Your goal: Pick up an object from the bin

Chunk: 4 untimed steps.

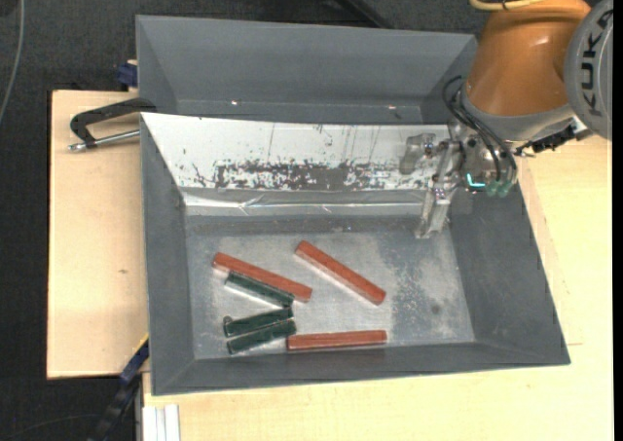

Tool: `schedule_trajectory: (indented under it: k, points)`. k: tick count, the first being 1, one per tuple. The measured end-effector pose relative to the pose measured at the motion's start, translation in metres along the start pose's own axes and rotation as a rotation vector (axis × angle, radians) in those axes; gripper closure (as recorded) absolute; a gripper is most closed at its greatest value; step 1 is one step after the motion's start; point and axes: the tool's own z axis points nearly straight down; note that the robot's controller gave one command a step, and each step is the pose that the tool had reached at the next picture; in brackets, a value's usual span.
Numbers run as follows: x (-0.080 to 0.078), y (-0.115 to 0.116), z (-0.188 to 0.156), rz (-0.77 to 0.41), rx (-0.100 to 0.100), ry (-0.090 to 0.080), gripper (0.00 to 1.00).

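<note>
Camera view: the gripper (429, 228) hangs low at the back right of the grey metal bin (506, 274), close to the foot of the scuffed back wall and above bare floor. Nothing is seen in its grasp. Whether it is open or closed cannot be told from this angle, as it reads as one narrow, pale blade pointing down. Above it sits the arm's orange cover (526, 45), with cables looped round the wrist.

The loose things all lie well apart from the gripper, toward the front and left of the bin floor.
- The nearest is a slanted red-brown bar (340, 273), near the middle of the floor, running from upper left to lower right.
- A second red-brown bar (261, 276) lies left of it at a similar slant, and a dark green bar with a pale side (259, 287) lies along its front edge — touching or nearly so.
- Two short dark green bars (259, 328) lie side by side near the front left corner.
- A flat red-brown bar (336, 339) lies parallel to the front wall, its left end just beside those two.
</note>
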Motion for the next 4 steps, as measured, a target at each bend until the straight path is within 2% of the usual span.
schedule_trajectory:
  k: [1,2,3,4]
  points:
    - [-0.002,0.0,-0.005,-0.001,0.001,-0.009,0.0]
    - [0.016,0.045,0.061,0.045,0.0,-0.012,0.0]
    - [0.031,0.071,0.078,0.296,0.0,-0.003,0.0]
    - [0.057,0.11,0.108,0.251,-0.003,-0.009,0.0]
